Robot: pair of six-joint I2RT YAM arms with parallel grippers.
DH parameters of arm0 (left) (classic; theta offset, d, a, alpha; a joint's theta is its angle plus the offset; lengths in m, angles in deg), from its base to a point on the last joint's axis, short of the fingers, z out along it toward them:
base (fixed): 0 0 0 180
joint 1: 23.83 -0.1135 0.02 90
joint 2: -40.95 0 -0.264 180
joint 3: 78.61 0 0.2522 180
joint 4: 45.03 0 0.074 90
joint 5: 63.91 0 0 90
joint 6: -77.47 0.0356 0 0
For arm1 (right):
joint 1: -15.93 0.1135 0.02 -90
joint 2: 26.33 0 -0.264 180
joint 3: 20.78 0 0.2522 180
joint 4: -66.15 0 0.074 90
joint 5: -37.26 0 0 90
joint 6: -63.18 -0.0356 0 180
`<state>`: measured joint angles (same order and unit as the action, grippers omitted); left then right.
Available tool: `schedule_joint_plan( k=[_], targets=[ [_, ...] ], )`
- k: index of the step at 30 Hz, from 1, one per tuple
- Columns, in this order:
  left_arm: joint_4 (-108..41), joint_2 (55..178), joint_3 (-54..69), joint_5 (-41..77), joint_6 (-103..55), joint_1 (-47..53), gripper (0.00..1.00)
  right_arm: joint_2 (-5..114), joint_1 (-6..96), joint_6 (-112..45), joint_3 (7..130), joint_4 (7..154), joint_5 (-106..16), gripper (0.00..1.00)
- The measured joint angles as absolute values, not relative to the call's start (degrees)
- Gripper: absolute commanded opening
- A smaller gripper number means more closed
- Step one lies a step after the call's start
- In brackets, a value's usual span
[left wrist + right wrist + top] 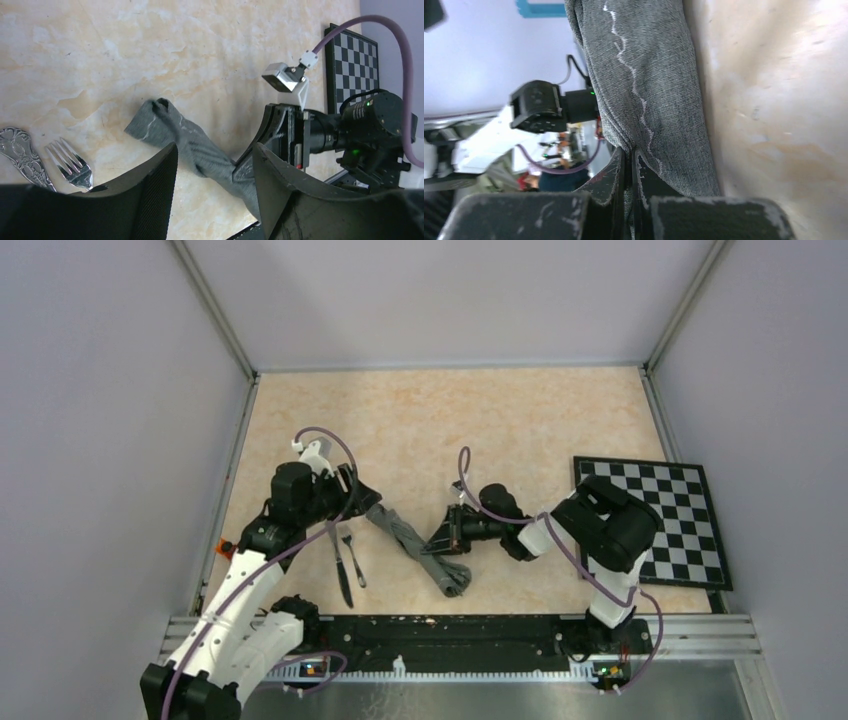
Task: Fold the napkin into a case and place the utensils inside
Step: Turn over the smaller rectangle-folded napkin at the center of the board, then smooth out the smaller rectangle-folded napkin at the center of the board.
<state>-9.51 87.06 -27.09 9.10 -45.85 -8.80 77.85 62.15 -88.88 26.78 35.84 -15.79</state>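
The napkin lies bunched into a narrow twisted strip that runs diagonally on the table. It also shows in the left wrist view and the right wrist view. My right gripper is shut on the strip's edge, with cloth pinched between its fingertips. My left gripper is open at the strip's far left end, and the cloth lies below its spread fingers. The knife and the fork lie side by side left of the napkin. The fork's tines show beside an ornate handle.
A black-and-white checkered board lies at the right of the table, behind my right arm; it also shows in the left wrist view. Grey walls enclose the table on three sides. A black rail runs along the near edge.
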Motion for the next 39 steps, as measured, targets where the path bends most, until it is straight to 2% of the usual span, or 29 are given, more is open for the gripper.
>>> schedule_joint_plan(
  k=[5, 11, 15, 18, 21, 25, 31, 37, 39],
  targets=[
    [-9.20, 86.84, -26.92, 9.01, -45.96, -8.80, 0.61, 80.98, 53.49, -96.11, 22.65, 23.25, -9.23, 0.00],
    [-10.23, 87.54, -26.92, 6.85, -46.29, -8.80, 0.60, 81.65, 44.31, -93.03, 21.97, 25.02, -4.53, 0.24],
    [-13.10, 90.43, -26.94, 2.93, -47.01, -8.80, 0.60, 78.38, 39.57, -78.26, 25.89, 46.74, -7.37, 0.44],
    [-16.33, 94.40, -27.09, -0.76, -47.93, -8.80, 0.60, 71.29, 38.52, -65.80, 31.92, 65.17, -15.00, 0.50],
    [-21.93, 98.93, -28.25, -4.30, -49.72, -8.19, 0.58, 62.57, 39.77, -56.77, 36.01, 78.39, -24.79, 0.50],
    [-30.21, 107.56, -28.53, -6.90, -52.41, -5.39, 0.52, 54.09, 47.42, -51.70, 39.26, 87.62, -30.52, 0.37],
    [-40.64, 123.12, -25.82, -7.60, -55.64, -0.41, 0.40, 51.34, 58.30, -54.04, 34.48, 87.55, -27.46, 0.31],
    [-47.63, 136.61, -20.67, -5.92, -55.99, 1.10, 0.39, 51.19, 58.50, -57.23, 22.28, 82.00, -26.98, 0.30],
    [-47.78, 139.43, -19.68, -4.34, -55.47, 1.41, 0.39, 51.03, 58.54, -58.41, 19.74, 77.69, -26.48, 0.33]
  ],
)
